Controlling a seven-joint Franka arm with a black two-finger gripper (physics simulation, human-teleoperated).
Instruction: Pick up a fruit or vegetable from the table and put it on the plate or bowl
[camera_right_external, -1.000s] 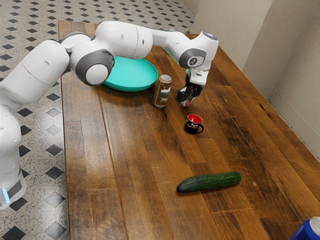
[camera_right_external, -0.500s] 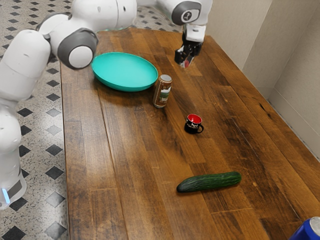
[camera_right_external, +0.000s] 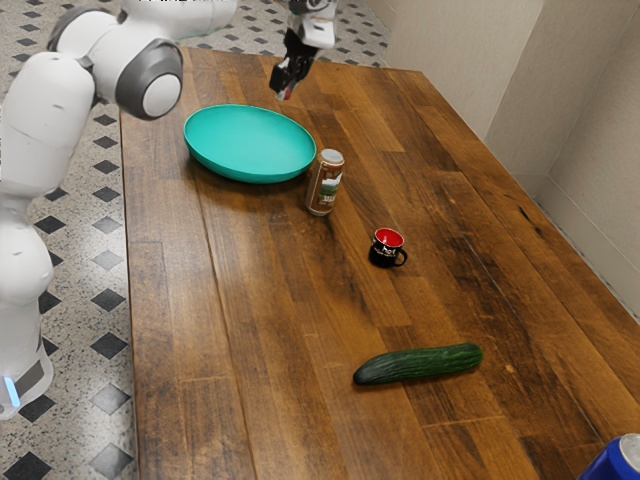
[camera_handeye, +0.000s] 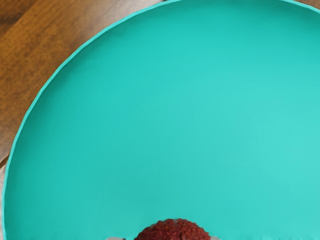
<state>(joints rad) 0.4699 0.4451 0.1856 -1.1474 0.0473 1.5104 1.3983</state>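
You have a long wooden table (camera_right_external: 250, 330) in front of you, and the white arm (camera_right_external: 60, 110) comes in from the exterior view's left and reaches to the table's far end. The largest thing on the wood is the teal plate (camera_right_external: 240, 145), which lies at that far end. Well apart from it, near the close edge, a dark green cucumber (camera_right_external: 418, 363) lies flat with its long axis running across the exterior view. A brown can (camera_right_external: 324, 182) stands upright just beside the plate's near rim, and a small black and red mug (camera_right_external: 387, 247) sits between the can and the cucumber. A blue can (camera_right_external: 618, 462) shows at the near corner.

Your gripper (camera_right_external: 287, 85) hangs in the air above the far side of the plate. Its fingers are clenched on a small, bumpy red fruit (camera_right_external: 287, 92).

In the wrist view the red fruit (camera_handeye: 172, 230) sits right under the hand, with the plate's (camera_handeye: 165, 110) bare teal surface spread beneath it. So the target lies straight below the jaws, not off to a side.

The fruit looks roundish, so you have no axis to line up. My judgement is that you only need to lower and let go, and a drop from this height may send it rolling toward the rim.
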